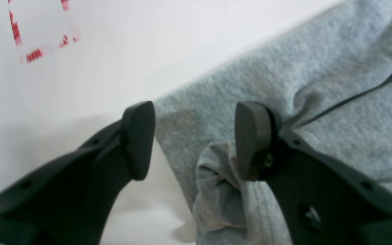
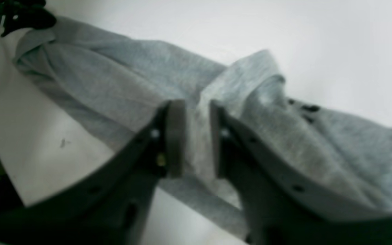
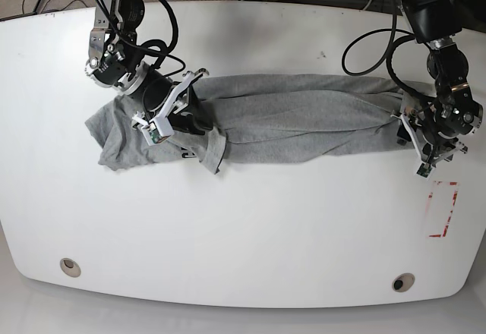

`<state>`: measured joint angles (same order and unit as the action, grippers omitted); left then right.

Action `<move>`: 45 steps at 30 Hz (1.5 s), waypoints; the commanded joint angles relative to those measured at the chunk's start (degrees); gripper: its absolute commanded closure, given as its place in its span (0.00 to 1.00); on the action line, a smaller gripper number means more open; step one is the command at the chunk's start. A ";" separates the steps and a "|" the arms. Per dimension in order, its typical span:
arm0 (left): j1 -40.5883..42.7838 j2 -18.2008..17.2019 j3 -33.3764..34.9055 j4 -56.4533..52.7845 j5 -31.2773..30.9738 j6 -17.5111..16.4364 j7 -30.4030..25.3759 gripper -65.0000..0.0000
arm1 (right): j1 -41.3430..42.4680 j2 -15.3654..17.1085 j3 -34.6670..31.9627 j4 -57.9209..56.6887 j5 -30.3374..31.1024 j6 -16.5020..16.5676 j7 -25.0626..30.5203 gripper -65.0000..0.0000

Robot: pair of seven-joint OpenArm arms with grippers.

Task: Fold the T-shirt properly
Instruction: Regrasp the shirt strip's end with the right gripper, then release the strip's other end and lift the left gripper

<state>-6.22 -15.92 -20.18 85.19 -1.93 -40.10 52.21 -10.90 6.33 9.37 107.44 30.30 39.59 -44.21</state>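
currently one t-shirt (image 3: 304, 118) lies bunched lengthwise across the white table (image 3: 243, 235). the left gripper (image 1: 196, 139) stands wide apart over its corner, gripping nothing. the right gripper (image 2: 196, 136), narrowly parted, straddles a raised fold of cloth.

The lettering (image 3: 182, 149) on the T-shirt (image 3: 304, 118) is largely folded under, and only illegible black specks are shown. The fingertips of the right gripper (image 3: 199, 125) are visible at the cloth fold in the base view; in the blurred right wrist view, cloth is seen between the jaws, but contact cannot be determined. The left gripper (image 1: 194, 139) is cut off by the lower edge of its wrist view. The red-marked square (image 1: 41, 30) is blurred and cropped by the top edge.
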 commanded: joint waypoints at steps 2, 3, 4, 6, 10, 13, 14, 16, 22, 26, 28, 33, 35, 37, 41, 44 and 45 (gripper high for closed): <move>-0.42 -0.91 -0.17 1.01 -0.31 0.10 -0.91 0.48 | -1.02 0.49 0.17 1.18 1.65 0.27 1.44 0.52; -0.42 -0.91 -0.17 1.01 -0.31 0.10 -0.91 0.48 | -1.46 0.57 0.26 1.27 1.65 0.27 1.44 0.46; -0.33 -0.91 -0.17 1.10 -0.31 0.10 -0.91 0.48 | -1.81 0.57 0.35 1.44 1.74 0.27 1.44 0.41; -0.33 -0.91 -0.17 1.19 -0.31 0.10 -0.91 0.48 | -1.98 0.66 0.52 1.53 1.56 0.27 1.44 0.35; -0.24 -0.91 -0.17 1.54 -0.40 0.10 -0.91 0.48 | -1.46 1.19 3.51 1.27 1.48 0.27 1.44 0.35; -0.24 -0.91 -1.31 3.47 -0.57 0.10 -0.82 0.48 | -0.05 1.10 5.62 0.74 1.12 -0.08 1.44 0.39; -0.16 -0.74 -2.36 4.35 -0.66 0.10 -0.82 0.48 | 0.83 1.28 6.15 -0.14 0.95 -0.08 1.44 0.41; 0.28 -0.03 -4.12 5.23 -0.92 0.10 -0.82 0.48 | 2.32 1.36 6.50 -1.81 0.07 -0.08 1.44 0.45; 0.64 0.93 -10.10 6.11 -6.81 0.10 -0.82 0.48 | 7.69 1.45 6.85 -7.88 -6.61 -0.17 1.61 0.67; 2.22 0.93 -12.74 6.02 -10.86 0.10 -0.73 0.47 | 11.12 1.45 7.47 -12.36 -12.85 0.27 2.32 0.79; 3.10 0.93 -13.00 6.02 -12.18 0.10 -0.73 0.47 | 11.99 1.45 8.08 -14.73 -15.14 0.27 4.07 0.83; 5.12 0.93 -13.00 5.67 -13.23 0.10 -0.73 0.47 | 12.61 1.36 9.49 -21.50 -19.54 0.27 11.55 0.85; 5.30 0.93 -13.00 4.44 -13.23 0.10 -0.73 0.47 | 12.70 1.45 9.49 -24.40 -20.15 0.27 13.83 0.86; 5.12 0.93 -13.00 1.71 -13.23 0.10 -0.82 0.47 | 12.79 1.45 9.49 -27.75 -20.85 0.27 16.29 0.86; 4.68 -0.38 -12.91 -4.79 -13.23 0.10 -1.00 0.47 | 12.70 2.42 9.49 -32.05 -20.77 0.27 19.46 0.86; 3.10 -1.70 -11.95 -8.84 -13.32 0.10 -1.00 0.47 | 12.70 3.30 9.49 -34.16 -20.50 0.27 20.78 0.86; 2.75 -1.70 -11.60 -9.80 -13.49 0.10 -1.00 0.47 | 12.61 3.39 9.49 -34.60 -20.50 0.27 21.13 0.86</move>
<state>-1.30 -15.75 -32.36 76.47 -15.00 -40.07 52.10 1.26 8.60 18.68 73.34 10.28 40.14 -23.70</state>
